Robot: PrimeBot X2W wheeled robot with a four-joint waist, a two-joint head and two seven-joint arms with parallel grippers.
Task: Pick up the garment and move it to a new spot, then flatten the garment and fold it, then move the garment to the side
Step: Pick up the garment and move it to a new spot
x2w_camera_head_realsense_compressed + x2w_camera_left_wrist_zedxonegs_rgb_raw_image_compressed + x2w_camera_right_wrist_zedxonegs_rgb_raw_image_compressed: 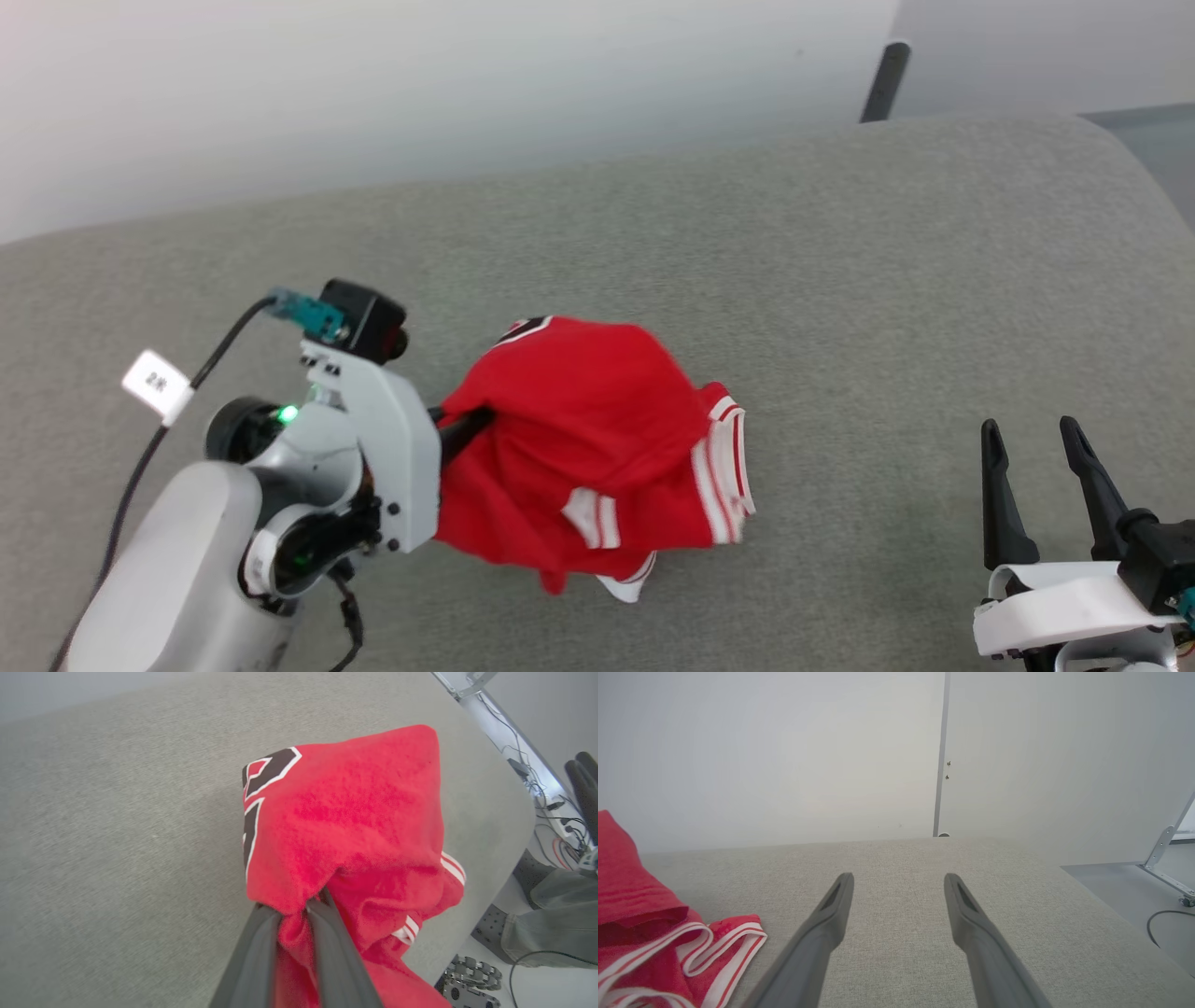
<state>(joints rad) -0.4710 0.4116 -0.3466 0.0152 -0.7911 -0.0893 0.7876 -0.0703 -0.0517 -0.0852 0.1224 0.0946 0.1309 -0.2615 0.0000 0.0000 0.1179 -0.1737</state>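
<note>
1. Left wrist view: my left gripper (299, 905) pinches a fold of the garment (355, 826) — bunched, mid-table (117, 835).
2. Its black number (268, 767) is creased, unreadable.
3. My right gripper (1032, 448) stands wide apart, holding nothing.
4. Cable tag (157, 383) — reads "2R".

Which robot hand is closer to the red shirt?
Left. The left hand is shut on the red shirt, pinching its cloth. The right hand is open, off to the shirt's right, not touching it.
</note>
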